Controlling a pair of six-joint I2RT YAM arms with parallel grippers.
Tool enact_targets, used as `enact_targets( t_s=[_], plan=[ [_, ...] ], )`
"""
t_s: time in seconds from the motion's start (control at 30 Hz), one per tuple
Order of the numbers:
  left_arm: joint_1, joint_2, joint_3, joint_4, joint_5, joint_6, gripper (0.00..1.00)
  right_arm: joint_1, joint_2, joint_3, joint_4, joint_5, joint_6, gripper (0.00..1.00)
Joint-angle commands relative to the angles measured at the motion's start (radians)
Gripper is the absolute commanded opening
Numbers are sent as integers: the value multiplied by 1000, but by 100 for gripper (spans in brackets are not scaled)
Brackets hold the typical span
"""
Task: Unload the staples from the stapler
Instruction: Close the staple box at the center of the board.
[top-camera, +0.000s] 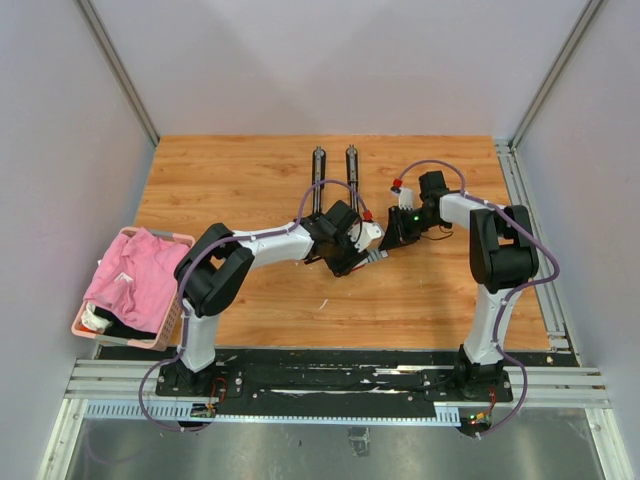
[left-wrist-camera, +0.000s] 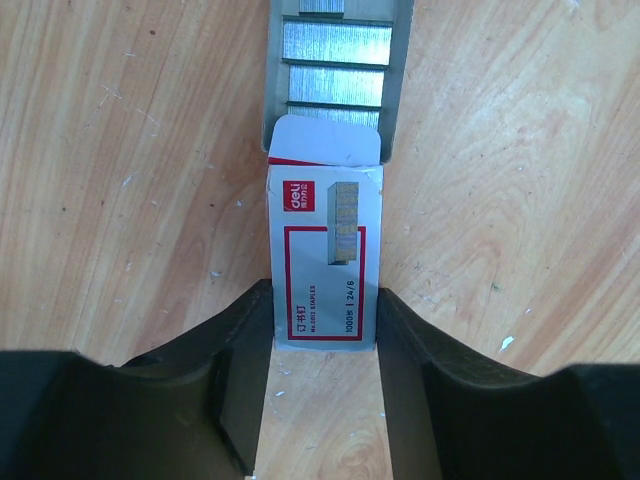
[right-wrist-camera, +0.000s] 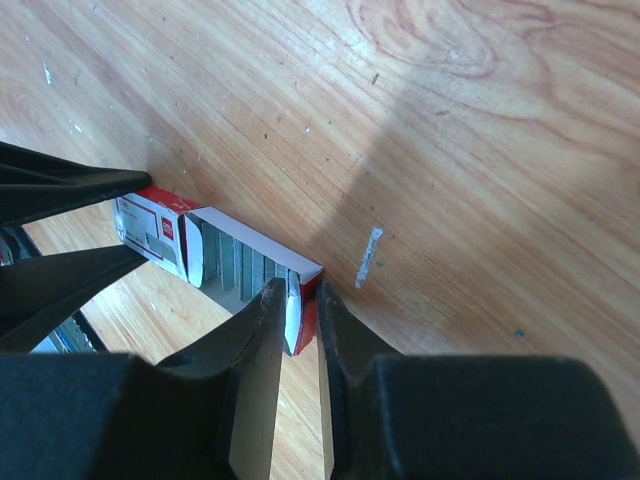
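Left wrist: left gripper (left-wrist-camera: 324, 290) jaws pinched the red-and-white box (left-wrist-camera: 325, 230) by its sides. Tray (left-wrist-camera: 404, 80) stuck partway out, staples (left-wrist-camera: 335, 45) lying in it. Right wrist: right gripper (right-wrist-camera: 300, 290) jaws clamped the tray's end wall. Pale scuff mark was on the table (right-wrist-camera: 480, 150) nearby.

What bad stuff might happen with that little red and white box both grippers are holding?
1. The tray is slid out of the staple box and open on top, so a tilt might spill the staples onto the table.
2. The right gripper pinches only the tray's thin end wall, while the left gripper clamps the box; the cardboard might tear or slip free.
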Motion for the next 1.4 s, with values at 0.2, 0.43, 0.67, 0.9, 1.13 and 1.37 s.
enact_targets(
  t_s=[0.2, 0.43, 0.67, 0.9, 1.13, 1.37],
  plan=[
    [4, 64, -49, -95, -19, 52, 45, 19, 24, 25, -23, -17, -15, 20],
    [4, 66, -51, -96, -9, 56, 45, 22, 32, 34, -20, -29, -12, 20],
    [4, 80, -59, -85, 3, 30, 45, 31, 31, 33, -7, -28, 5, 20],
    [4, 76, -73, -63, -27, 14, 46, 28, 36, 23, 8, -46, 52, 20],
    [4, 82, -78, -62, -42, 15, 48, 0, -6, 38, -41, -48, -31, 33],
    [7, 72, -81, -52, -28, 20, 52, -93, -150, 40, -94, -89, -244, 57]
  ],
)
